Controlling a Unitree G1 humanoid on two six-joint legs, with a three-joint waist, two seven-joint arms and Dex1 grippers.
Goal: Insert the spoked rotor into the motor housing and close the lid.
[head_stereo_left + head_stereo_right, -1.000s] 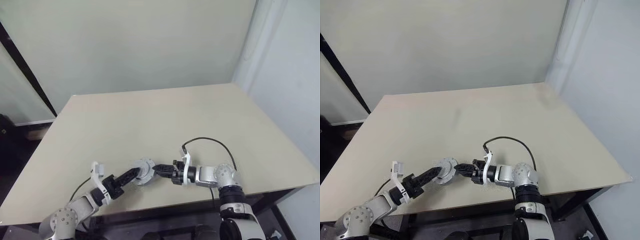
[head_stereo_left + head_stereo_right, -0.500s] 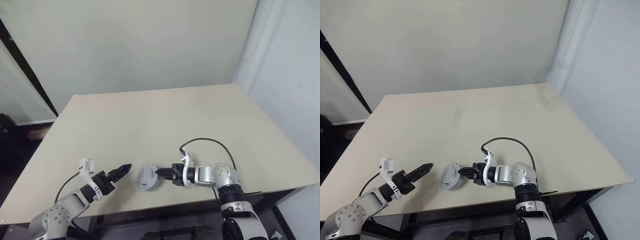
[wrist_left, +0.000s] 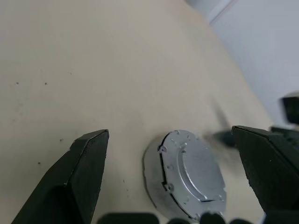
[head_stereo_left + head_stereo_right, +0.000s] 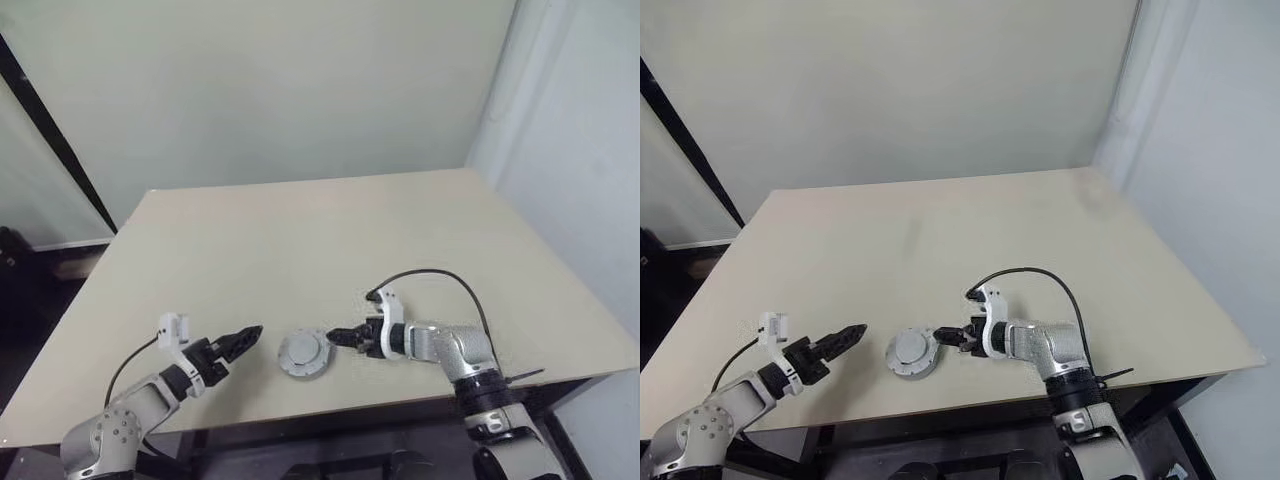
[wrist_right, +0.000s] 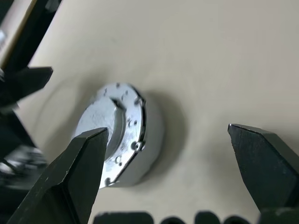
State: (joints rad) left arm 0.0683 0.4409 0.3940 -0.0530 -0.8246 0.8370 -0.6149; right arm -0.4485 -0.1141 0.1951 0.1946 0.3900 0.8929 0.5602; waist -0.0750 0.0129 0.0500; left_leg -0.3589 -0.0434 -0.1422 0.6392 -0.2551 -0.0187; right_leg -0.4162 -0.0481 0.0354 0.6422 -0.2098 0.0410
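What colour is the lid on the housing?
Pale silver-grey lid; clearest in the left wrist view.

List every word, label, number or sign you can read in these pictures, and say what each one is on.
None can be read.
The closed motor housing shows only small raised marks and screw points on its lid, no letters or numbers.
The table is plain, with no print.

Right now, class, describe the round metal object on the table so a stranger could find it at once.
Start at the beige table and go to its near edge. There, between the left pincer and the right pincer, the closed motor housing lies flat. It is a silver disc with a raised centre, touched by neither.
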